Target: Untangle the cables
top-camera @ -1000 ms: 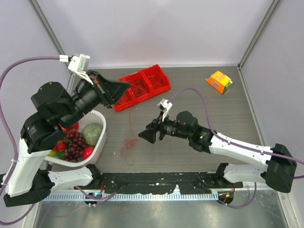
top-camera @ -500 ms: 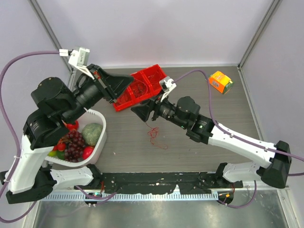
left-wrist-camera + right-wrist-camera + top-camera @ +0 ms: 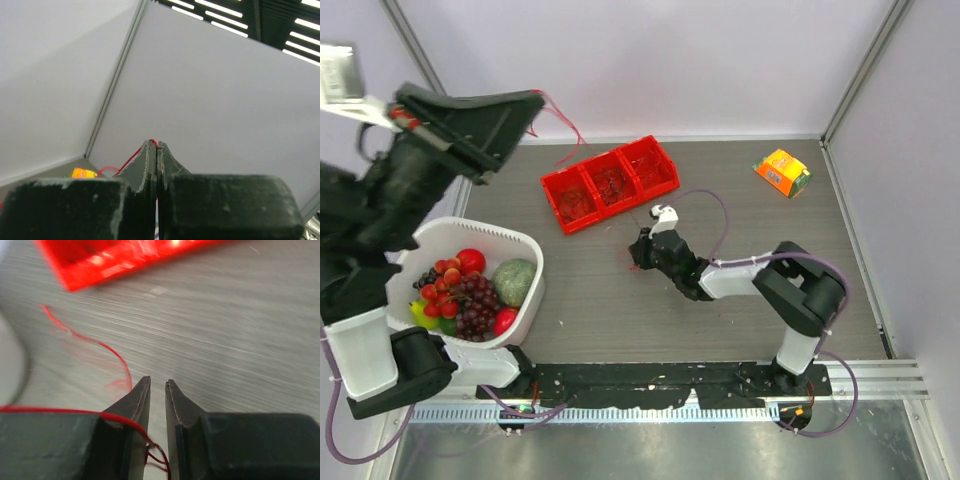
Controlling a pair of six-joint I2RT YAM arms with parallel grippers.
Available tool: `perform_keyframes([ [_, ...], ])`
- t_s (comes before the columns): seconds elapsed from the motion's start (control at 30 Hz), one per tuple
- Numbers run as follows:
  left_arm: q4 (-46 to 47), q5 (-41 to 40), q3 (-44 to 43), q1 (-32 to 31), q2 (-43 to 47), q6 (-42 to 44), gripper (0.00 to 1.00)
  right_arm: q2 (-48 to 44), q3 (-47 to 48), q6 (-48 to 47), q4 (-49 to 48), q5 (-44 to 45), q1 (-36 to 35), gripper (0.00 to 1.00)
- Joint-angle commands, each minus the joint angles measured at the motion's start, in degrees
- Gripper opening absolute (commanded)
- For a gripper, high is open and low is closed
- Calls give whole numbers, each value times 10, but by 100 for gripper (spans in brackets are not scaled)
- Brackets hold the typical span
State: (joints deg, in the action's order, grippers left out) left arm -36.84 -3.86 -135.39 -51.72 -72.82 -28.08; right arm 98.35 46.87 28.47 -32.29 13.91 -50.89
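Left hand (image 3: pixel 534 100) is held high at the far left, well above the worktop (image 3: pixel 820 230), its fingers pressed together on a thin red cable (image 3: pixel 563 125). The cable is pinched at the very tips and trails down toward the red bin (image 3: pixel 620 203). The right arm is folded back on itself, and the right hand (image 3: pixel 638 250) is set low at mid-worktop. Its fingers are narrowly parted. Red wire loops (image 3: pixel 156 460) are seen between them near the base, and one strand is draped over a finger; no clamping is visible.

Half a second ago the left hand was level with the bin; it has since been lifted up and leftward. The right arm was stretched toward the bin and has been drawn down.

Open worktop is left in front of and to the right of the right hand. The white fruit basket (image 3: pixel 470 228) sits by the left edge and an orange carton (image 3: pixel 782 172) near the far right corner.
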Motion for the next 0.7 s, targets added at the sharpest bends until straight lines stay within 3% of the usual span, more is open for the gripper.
perform_keyframes([
  [0.0,27,-6,-37,0,26,9,0,38,-42,57,-127,-25,62,20],
  [0.23,27,-48,42,0,61,28,0,-5,-63,34,-46,3,102,17],
  [0.47,2,-76,-7,0,65,55,0,-40,-54,26,78,87,207,23],
  [0.67,27,-73,106,0,98,43,0,-136,-35,-20,202,88,227,32],
])
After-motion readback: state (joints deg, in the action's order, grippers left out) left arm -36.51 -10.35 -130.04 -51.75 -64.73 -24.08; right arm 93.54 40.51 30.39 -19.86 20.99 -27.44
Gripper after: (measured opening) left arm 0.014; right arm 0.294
